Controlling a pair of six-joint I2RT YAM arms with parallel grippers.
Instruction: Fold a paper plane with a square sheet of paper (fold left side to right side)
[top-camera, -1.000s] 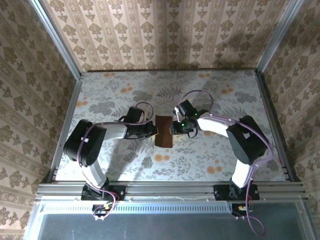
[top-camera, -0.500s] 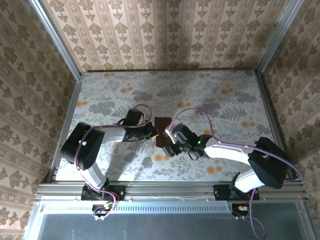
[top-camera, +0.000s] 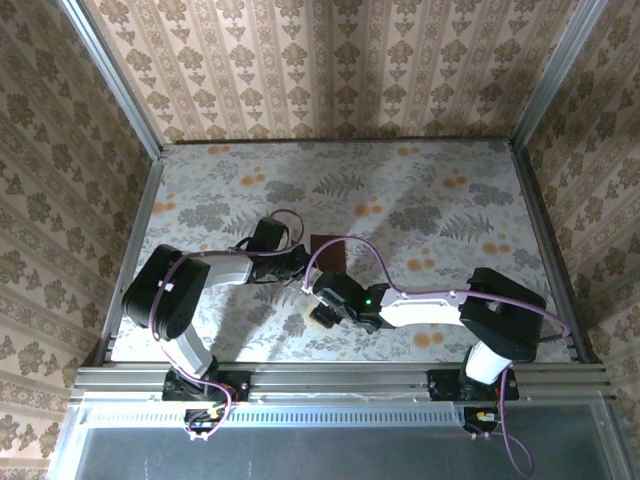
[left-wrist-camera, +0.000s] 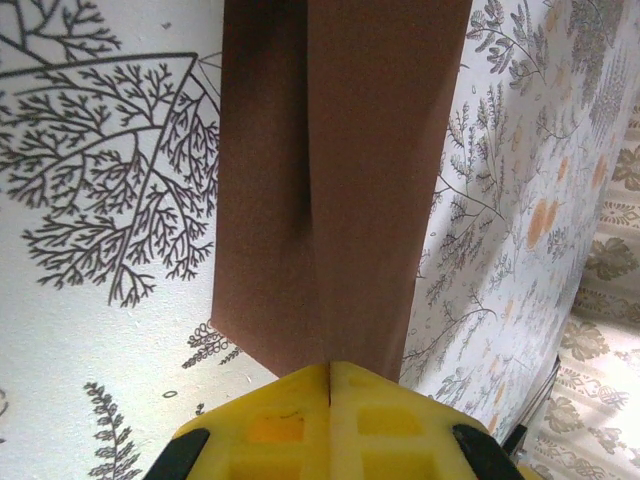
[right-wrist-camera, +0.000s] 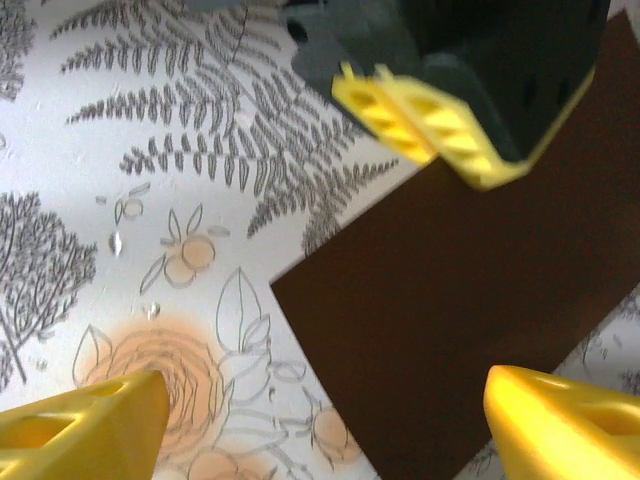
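Observation:
The square sheet of paper (top-camera: 328, 248) is dark reddish-brown and lies folded into a tall narrow rectangle on the fern-print table; the right arm covers its near end in the top view. In the left wrist view a straight line runs down the sheet of paper (left-wrist-camera: 340, 180) to my left gripper (left-wrist-camera: 330, 368), which is shut with its yellow tips resting on the paper's edge. My left gripper (top-camera: 301, 266) sits at the sheet's left side. My right gripper (top-camera: 321, 305) is open over a corner of the paper (right-wrist-camera: 470, 300), its fingertips (right-wrist-camera: 80, 420) spread wide, nothing between them.
The left gripper's yellow fingers (right-wrist-camera: 430, 125) show above the paper in the right wrist view. An orange flower print (right-wrist-camera: 150, 380) lies beside the paper's corner. Metal rails (top-camera: 340, 380) edge the table in front, and papered walls enclose the other sides.
My right arm has swung from the paper's right side round to its near end and opened its jaws wide. The left gripper has stayed shut on the paper's left edge.

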